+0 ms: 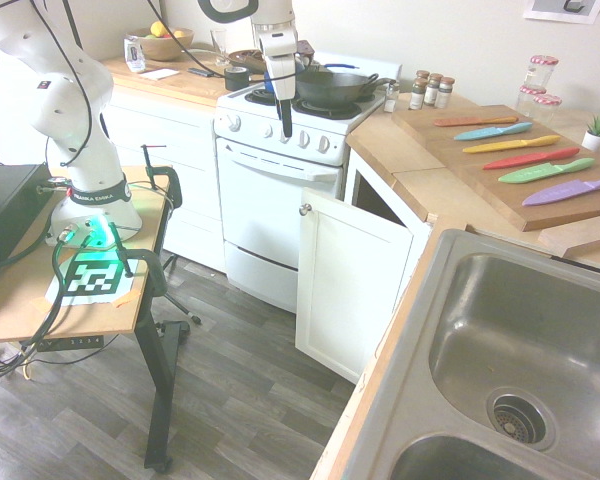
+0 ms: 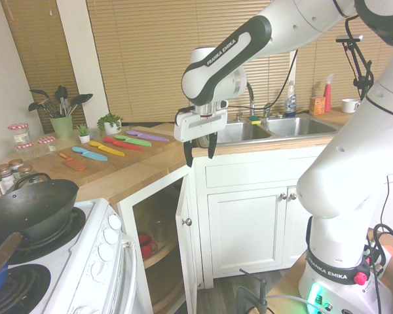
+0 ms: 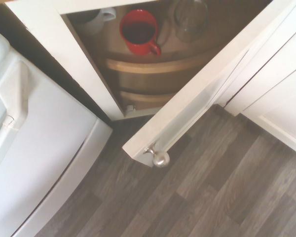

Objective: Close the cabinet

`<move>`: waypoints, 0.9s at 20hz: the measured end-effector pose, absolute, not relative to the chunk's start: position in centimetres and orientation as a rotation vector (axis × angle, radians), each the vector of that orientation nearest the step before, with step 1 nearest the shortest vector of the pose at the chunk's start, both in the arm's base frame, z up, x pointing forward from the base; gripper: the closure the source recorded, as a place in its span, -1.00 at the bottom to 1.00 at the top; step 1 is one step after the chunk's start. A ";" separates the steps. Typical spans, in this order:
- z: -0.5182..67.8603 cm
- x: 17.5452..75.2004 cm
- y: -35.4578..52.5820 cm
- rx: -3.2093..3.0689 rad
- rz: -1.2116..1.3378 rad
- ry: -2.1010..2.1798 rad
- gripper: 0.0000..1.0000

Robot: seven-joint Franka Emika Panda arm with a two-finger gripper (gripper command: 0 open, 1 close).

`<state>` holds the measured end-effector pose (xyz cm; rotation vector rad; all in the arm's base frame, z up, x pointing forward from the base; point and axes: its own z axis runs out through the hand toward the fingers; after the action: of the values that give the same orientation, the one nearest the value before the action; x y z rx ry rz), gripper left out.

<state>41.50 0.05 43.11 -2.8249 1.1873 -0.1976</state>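
The cabinet (image 1: 352, 285) sits in the counter's corner, between the oven (image 1: 280, 200) and the sink (image 1: 520, 350), its door (image 2: 188, 242) swung out over the floor with the knob (image 3: 160, 158) at the free top corner. The gripper (image 2: 200, 149) hangs above that door's top edge, pointing down, fingers apart and holding nothing. It probably waits there to drop beside the door's outer face and push it shut. A red mug (image 3: 138, 30) stands on the shelf inside.
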 end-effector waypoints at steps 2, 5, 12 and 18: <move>42.9 41.4 0.0 -2.824 -0.178 1.193 -1.00; 42.9 41.7 -0.9 -2.823 -0.176 1.192 -1.00; 41.0 45.2 -4.4 -2.840 -0.177 1.226 -1.00; 35.1 50.9 -7.7 -2.836 -0.117 1.274 -1.00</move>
<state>50.88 -7.74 35.05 -2.8360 1.2744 -0.1171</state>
